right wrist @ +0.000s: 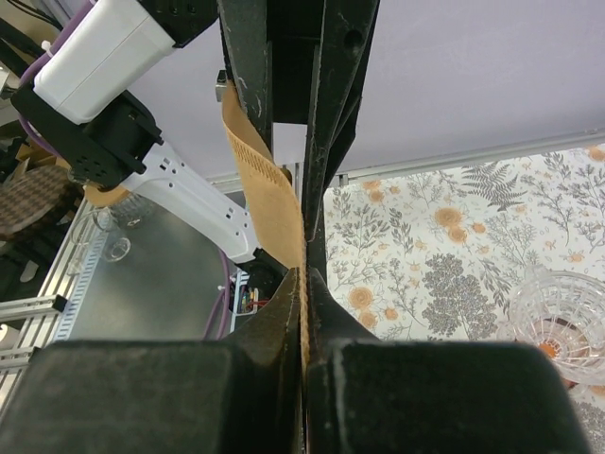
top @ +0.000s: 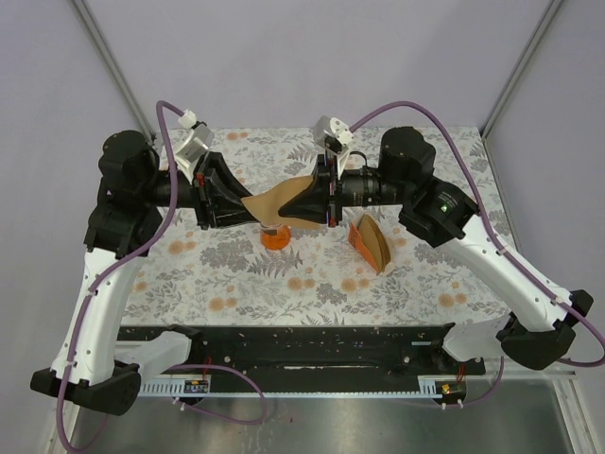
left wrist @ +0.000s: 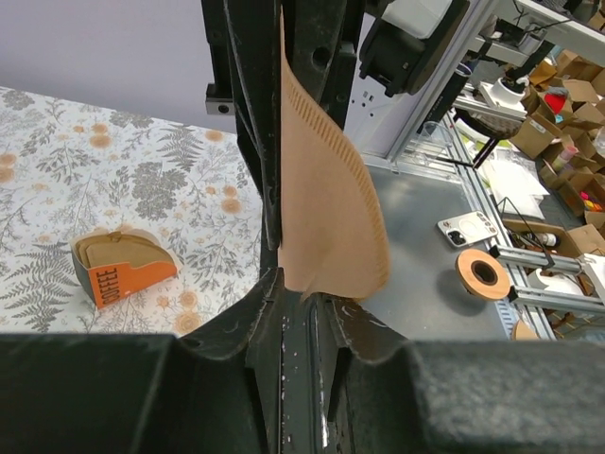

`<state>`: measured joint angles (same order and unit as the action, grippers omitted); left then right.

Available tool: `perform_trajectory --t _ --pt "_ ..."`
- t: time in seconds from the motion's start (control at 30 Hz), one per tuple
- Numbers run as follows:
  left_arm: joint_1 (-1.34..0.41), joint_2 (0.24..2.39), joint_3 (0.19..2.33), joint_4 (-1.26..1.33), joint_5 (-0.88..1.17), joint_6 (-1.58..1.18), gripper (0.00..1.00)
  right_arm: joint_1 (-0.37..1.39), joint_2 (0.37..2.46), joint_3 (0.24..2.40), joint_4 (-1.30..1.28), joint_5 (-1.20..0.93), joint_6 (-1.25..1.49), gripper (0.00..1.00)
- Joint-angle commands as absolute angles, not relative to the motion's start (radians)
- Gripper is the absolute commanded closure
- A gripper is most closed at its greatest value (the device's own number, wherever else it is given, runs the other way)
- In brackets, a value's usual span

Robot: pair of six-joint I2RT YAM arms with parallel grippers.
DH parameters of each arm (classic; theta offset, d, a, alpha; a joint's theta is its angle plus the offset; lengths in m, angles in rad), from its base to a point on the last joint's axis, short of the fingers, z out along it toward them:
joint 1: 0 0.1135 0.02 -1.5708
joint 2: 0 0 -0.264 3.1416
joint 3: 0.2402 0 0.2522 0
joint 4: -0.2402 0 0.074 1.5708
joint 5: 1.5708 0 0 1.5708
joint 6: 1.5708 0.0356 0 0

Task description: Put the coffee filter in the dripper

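As both arms meet over the middle of the floral counter (top: 236,284), the coffee filter (top: 269,200) hangs in the air between them, pinched from one side only. The left end effector (top: 248,205) is still part open at one edge of the light-brown paper. The right end effector (top: 293,202) is closed on the opposite edge. The right wrist view shows the sheet caught in the narrow seam between dark fingers. In the overhead view the dripper (top: 276,236) stands on the counter beneath the paper, its orange base showing just near of the filter and its clear funnel largely hidden by the arms. To the right, well apart from the dripper, a beige-and-orange holder (top: 371,243) lies with its stack of spare papers. The step in hand appears to be carry and align: the filter is aloft over the dripper and not yet seated. The next move likely calls for opening the flat cone, pointing its tip down and lowering it into the funnel. Once both hold it, one end effector would need to let go so the thin paper neither tears nor buckles.
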<state>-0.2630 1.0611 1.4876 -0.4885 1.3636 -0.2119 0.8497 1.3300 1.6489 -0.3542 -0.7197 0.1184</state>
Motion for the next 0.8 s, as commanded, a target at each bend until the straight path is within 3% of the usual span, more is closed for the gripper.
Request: perform_trajectory --t 0.0,0.13,0.23,0.47,0.57,0.7,0.77 --pt "-0.265 1.051 1.477 -0.307 1.351 -0.371 0.76 0.844 1.345 1.661 -0.285 -0.732 0.149 1.0" --pt "-0.262 1.058 1.425 -0.106 1.355 -0.569 0.76 0.844 1.342 1.646 -0.273 -0.735 0.16 1.0" --pt "-0.264 1.06 1.416 -0.092 1.345 -0.575 0.76 0.844 1.339 1.641 -0.264 -0.735 0.166 1.0" --pt "-0.264 1.06 1.494 -0.373 1.221 -0.333 0.77 0.844 1.347 1.64 -0.236 -0.761 0.184 1.0" --pt "-0.262 1.058 1.494 -0.377 1.215 -0.333 0.83 0.844 1.356 1.64 -0.236 -0.752 0.187 1.0" --pt "-0.262 1.057 1.514 -0.466 1.16 -0.25 0.98 0.844 1.347 1.631 -0.241 -0.742 0.183 1.0" --pt "-0.262 1.057 1.523 -0.503 1.138 -0.212 1.0 0.844 1.342 1.631 -0.247 -0.736 0.178 1.0"
